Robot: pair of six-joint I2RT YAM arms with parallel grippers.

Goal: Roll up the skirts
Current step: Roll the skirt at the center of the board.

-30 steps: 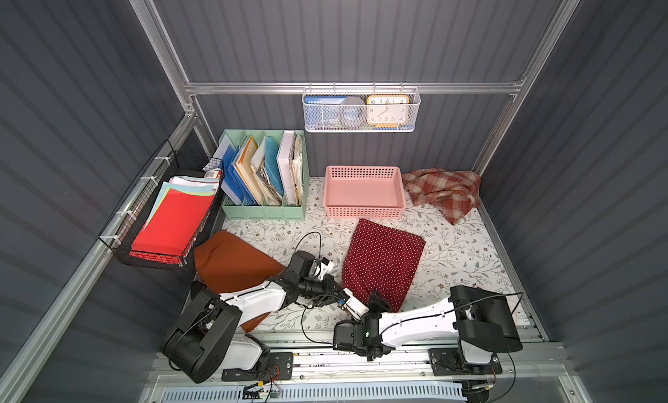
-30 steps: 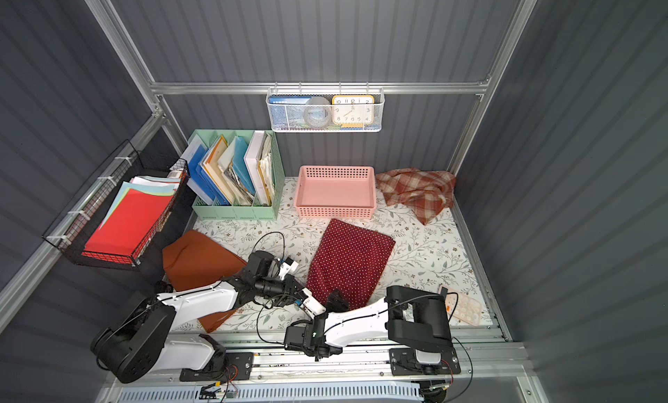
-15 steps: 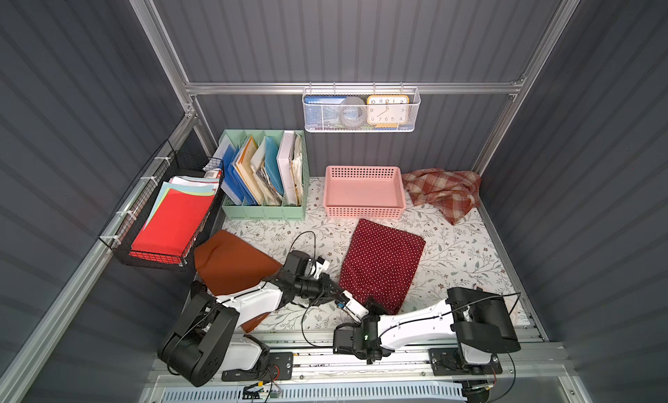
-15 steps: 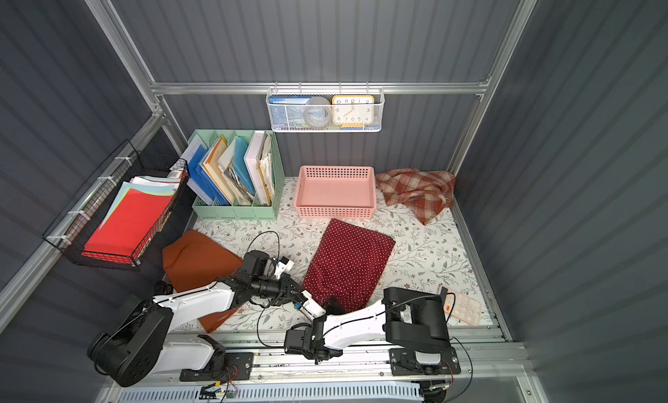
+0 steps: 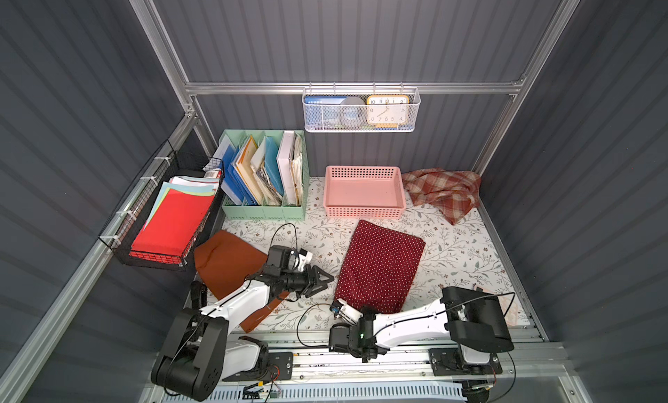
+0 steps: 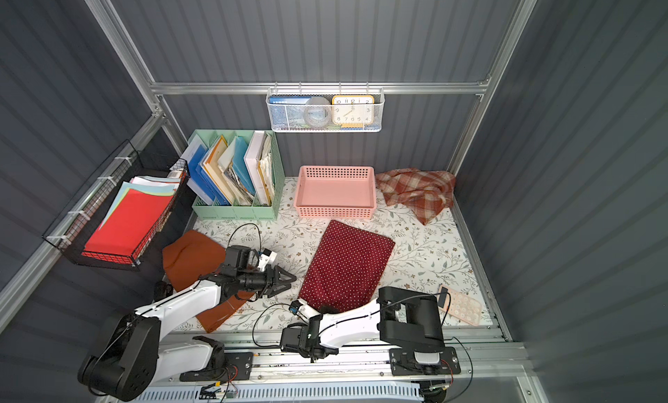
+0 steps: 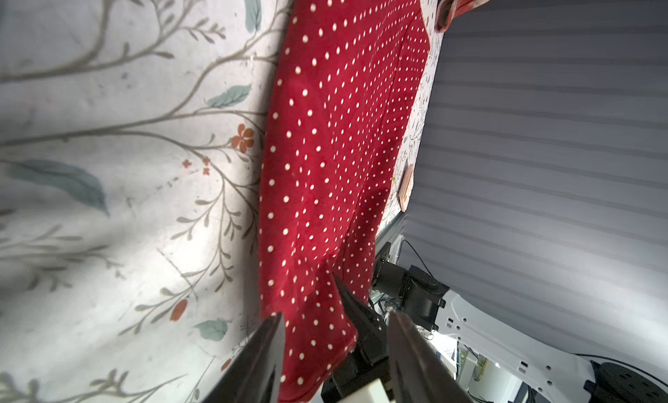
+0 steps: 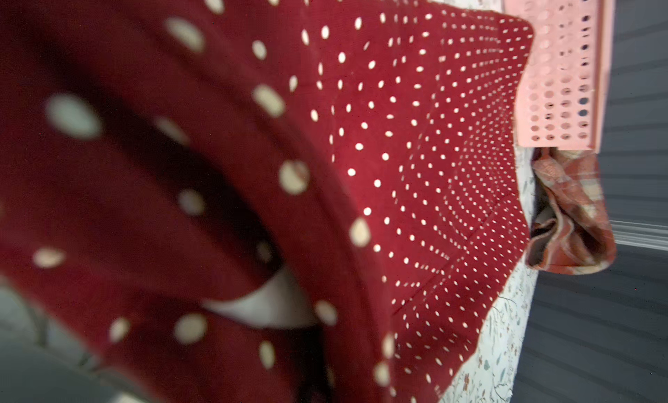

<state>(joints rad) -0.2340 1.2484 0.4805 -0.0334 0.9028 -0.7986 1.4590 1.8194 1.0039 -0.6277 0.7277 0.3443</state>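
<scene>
The dark red polka-dot skirt [image 5: 379,264] [image 6: 347,264] lies flat in the middle of the floral mat. My right gripper [image 5: 365,308] [image 6: 327,308] is tucked at its near edge and shut on the hem. In the right wrist view the lifted, bunched skirt [image 8: 415,148] hides the jaws. My left gripper [image 5: 320,278] [image 7: 336,332] hovers open just left of the skirt's [image 7: 336,130] near left corner, holding nothing. The rust-orange skirt [image 5: 224,264] lies at front left under my left arm. The plaid skirt [image 5: 441,191] [image 8: 571,217] is crumpled in the back right corner.
A pink basket [image 5: 363,211] stands just behind the polka-dot skirt, with a green file organizer [image 5: 264,212] to its left. A black wire basket [image 5: 119,238] of red paper hangs on the left wall. A pink calculator [image 6: 461,305] lies at front right.
My left gripper's jaws have opened and let go of the polka-dot skirt's corner. My right gripper has shut on the skirt's near edge.
</scene>
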